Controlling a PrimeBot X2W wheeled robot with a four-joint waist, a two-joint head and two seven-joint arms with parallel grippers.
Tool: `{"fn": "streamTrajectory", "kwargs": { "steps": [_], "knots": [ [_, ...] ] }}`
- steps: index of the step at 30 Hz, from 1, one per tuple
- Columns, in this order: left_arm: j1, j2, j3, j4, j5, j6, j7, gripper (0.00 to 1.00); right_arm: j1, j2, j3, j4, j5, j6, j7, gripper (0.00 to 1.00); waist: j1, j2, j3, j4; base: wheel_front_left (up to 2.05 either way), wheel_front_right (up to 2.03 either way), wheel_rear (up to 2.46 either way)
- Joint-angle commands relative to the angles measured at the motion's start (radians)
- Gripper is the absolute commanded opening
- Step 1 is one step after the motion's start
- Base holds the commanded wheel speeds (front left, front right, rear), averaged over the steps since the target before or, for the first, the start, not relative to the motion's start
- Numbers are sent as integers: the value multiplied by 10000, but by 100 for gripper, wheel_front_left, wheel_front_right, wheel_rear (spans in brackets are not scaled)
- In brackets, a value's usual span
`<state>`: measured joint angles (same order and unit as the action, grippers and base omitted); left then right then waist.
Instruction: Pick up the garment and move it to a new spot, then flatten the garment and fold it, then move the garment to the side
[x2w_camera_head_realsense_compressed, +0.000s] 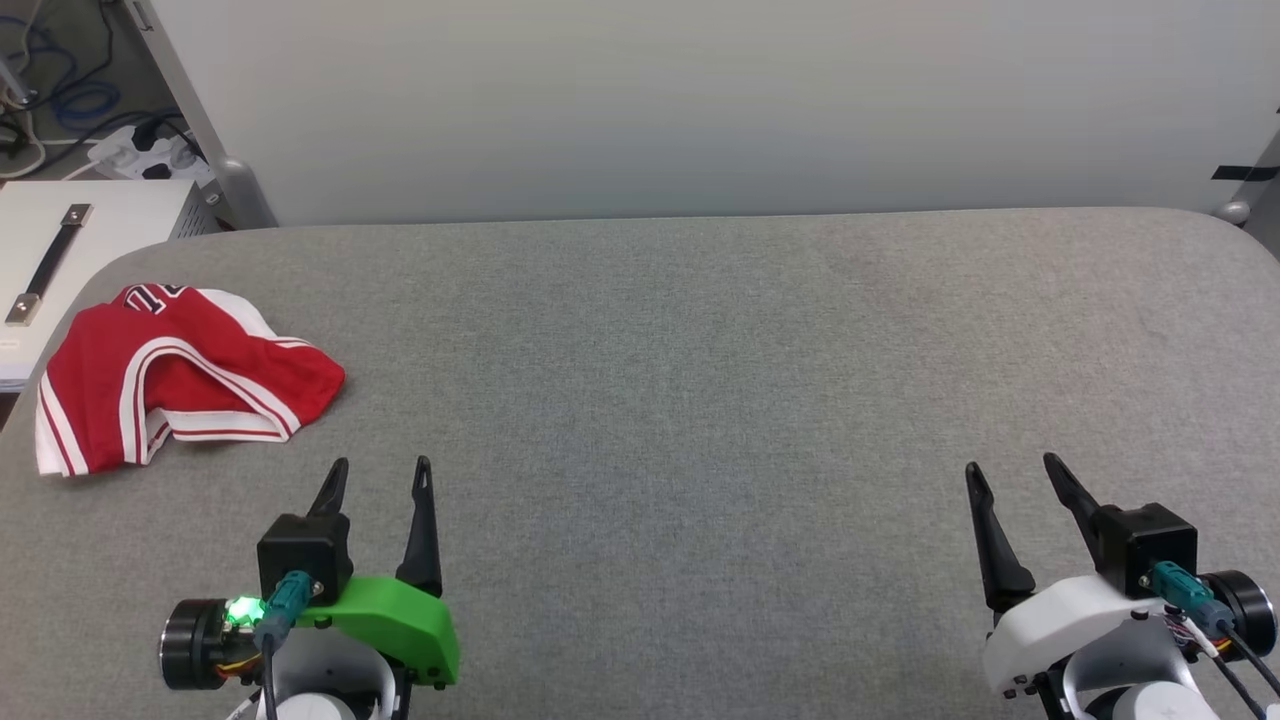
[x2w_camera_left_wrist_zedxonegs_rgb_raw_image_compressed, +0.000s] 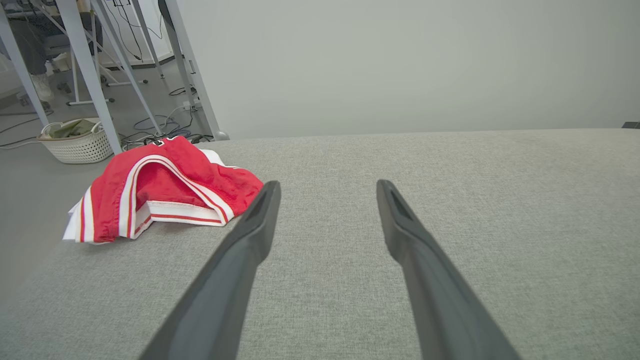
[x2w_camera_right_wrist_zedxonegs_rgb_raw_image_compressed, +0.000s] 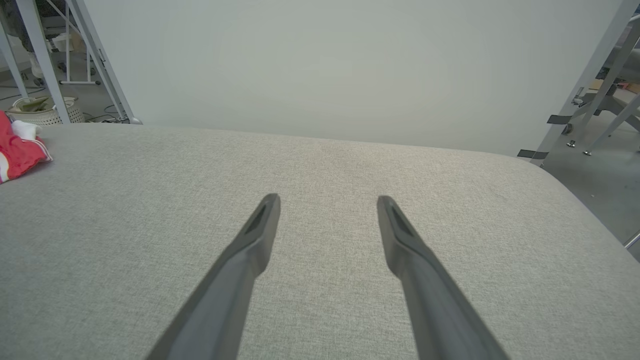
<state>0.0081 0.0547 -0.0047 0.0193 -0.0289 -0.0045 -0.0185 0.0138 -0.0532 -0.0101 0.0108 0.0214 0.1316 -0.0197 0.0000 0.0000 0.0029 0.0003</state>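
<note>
1. Grey cloth table (x2w_camera_head_realsense_compressed: 700, 350) all across, with a pale wall (x2w_camera_head_realsense_compressed: 700, 100) behind.
2. On the table's far left side, close to its left edge: the garment (x2w_camera_head_realsense_compressed: 180, 370), red with white and red stripes, all bunched up and not flat yet.
3. Longer from side to side than from front to back in the head view, with a bit of black print peeking out at the back.
4. At the lower left of the head view: the left gripper (x2w_camera_head_realsense_compressed: 381, 462), fingers spread wide, nothing between them, tips pointing away over the table.
5. Ahead of those tips and off to the left, near but not touching: the bunch's striped front corner.
6. Same story from the left wrist: red cloth up and to the left, its right end just beside the left fingertip (x2w_camera_left_wrist_zedxonegs_rgb_raw_image_compressed: 272, 187).
7. At the lower right of the head view: the right gripper (x2w_camera_head_realsense_compressed: 1010, 463), also wide open and holding nothing, well apart from the red bunch.
8. From the right wrist, just a red scrap at the left edge.
9. Left arm much nearer, so most likely the one to go first: forward, a little left, then down onto the striped front edge.
</note>
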Motion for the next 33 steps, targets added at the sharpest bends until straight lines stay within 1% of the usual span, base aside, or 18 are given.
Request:
{"fn": "streamTrajectory", "kwargs": {
  "steps": [1,22,33],
  "knots": [
    [5,-5,-24,51,-118,-31,-109,100,10,3,-41,46,57,-1,-130,100,0,0,8,1,0,0,0],
    [-23,-13,-140,463,-595,-134,-545,100,-12,8,-71,-15,218,-3,-560,100,0,0,71,31,0,0,0],
    [-13,-17,-175,441,-846,-253,-816,100,-11,12,-73,-162,371,-4,-827,100,0,0,93,71,0,0,0]
  ]
}}
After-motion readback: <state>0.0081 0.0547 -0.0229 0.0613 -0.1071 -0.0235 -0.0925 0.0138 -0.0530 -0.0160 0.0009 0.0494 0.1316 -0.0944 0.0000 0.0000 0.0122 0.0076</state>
